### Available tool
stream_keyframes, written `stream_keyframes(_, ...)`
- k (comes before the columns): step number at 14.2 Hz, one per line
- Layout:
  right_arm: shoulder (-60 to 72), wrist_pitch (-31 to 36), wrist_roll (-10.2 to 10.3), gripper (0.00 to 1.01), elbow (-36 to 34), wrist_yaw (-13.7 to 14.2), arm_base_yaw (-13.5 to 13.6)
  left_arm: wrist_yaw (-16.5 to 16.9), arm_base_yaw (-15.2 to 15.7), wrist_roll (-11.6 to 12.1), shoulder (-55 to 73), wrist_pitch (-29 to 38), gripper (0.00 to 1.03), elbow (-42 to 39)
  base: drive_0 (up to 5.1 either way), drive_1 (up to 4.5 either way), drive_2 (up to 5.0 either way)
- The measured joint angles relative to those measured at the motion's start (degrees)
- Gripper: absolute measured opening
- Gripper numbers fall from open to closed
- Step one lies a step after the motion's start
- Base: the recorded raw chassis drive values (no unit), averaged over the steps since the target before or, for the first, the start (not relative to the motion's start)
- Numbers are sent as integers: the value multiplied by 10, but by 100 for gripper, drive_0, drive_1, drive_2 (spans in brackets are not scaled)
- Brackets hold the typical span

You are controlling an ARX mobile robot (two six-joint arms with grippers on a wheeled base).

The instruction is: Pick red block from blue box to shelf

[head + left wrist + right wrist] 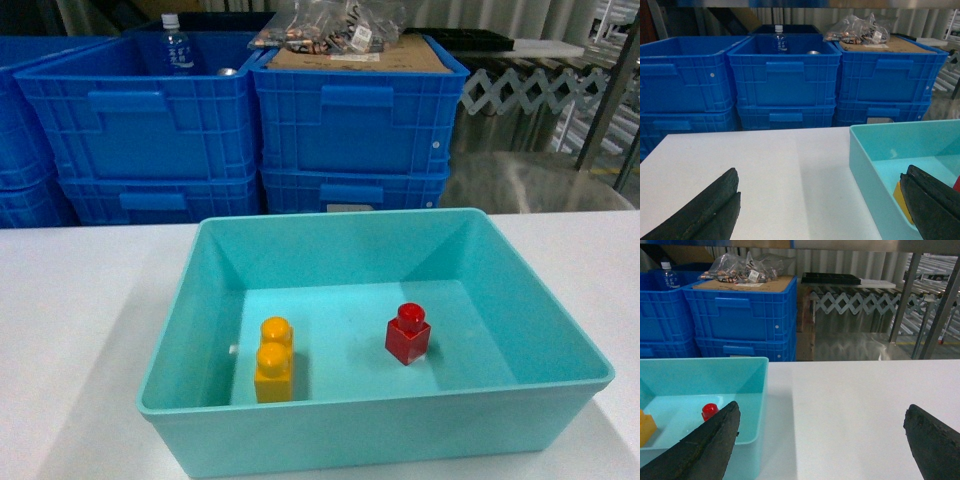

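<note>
The red block (408, 334) stands upright on the floor of the blue box (180, 300), right of centre, well apart from the yellow brick (274, 359). Both grippers have their jaws spread wide and hold nothing. The right gripper (822, 440) sits nearer, so it likely suits the pick: come straight down over the stud, clear of the box wall, and close on the block's flat sides. Count: one red block, one yellow brick, one blue box on the white surface (60, 300), and six dark blue crates (785, 75) behind.
</note>
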Motion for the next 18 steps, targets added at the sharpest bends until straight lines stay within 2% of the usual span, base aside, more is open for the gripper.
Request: stream_keyframes(18, 0, 0, 0, 98, 0, 0, 0, 0, 0, 0, 0, 0, 98, 0, 0, 0, 0)
